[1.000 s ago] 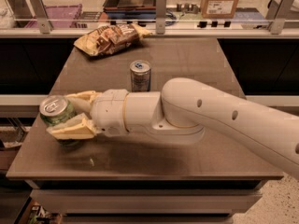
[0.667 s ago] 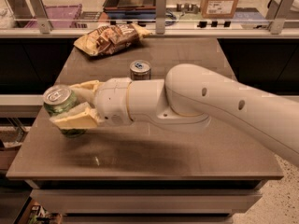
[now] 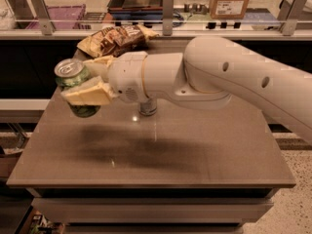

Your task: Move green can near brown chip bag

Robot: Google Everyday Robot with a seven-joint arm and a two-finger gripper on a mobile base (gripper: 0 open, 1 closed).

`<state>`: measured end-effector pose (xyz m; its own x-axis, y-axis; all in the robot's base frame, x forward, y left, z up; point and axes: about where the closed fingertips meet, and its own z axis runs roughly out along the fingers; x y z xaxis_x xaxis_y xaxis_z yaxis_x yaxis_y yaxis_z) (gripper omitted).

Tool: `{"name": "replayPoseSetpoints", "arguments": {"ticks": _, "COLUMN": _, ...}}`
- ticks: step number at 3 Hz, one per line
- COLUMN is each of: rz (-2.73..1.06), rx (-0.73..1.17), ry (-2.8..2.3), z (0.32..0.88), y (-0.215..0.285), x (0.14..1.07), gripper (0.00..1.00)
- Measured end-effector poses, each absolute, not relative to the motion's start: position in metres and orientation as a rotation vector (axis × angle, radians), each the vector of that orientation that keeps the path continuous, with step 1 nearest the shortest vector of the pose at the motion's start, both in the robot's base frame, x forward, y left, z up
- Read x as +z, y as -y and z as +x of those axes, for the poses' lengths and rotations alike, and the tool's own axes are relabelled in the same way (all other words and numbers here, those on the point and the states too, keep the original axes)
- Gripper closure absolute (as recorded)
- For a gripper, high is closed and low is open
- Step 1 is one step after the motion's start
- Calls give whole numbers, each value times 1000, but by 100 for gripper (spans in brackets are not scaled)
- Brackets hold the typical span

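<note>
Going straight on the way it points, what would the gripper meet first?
Apparently nothing: the gripper, shut on the green can, points toward the picture's left, beyond the table. The brown chip bag lies farther back, seemingly off that line.

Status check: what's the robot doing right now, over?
Gripper shut on green can, in the air at table's left edge. Chip bag at far edge. Second can under arm, not between them.
</note>
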<state>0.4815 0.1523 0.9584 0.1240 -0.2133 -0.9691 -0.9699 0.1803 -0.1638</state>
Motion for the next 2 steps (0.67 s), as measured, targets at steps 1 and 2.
{"name": "replayPoseSetpoints", "arguments": {"ticks": 1, "rz": -1257, "rx": 833, "ry": -1308, "z": 504, "y": -143, "x": 983, "gripper": 100}}
{"name": "replayPoseSetpoints", "arguments": {"ticks": 2, "rz": -1243, "rx": 837, "ry": -1294, "z": 530, "y": -134, "x": 1006, "gripper": 100}}
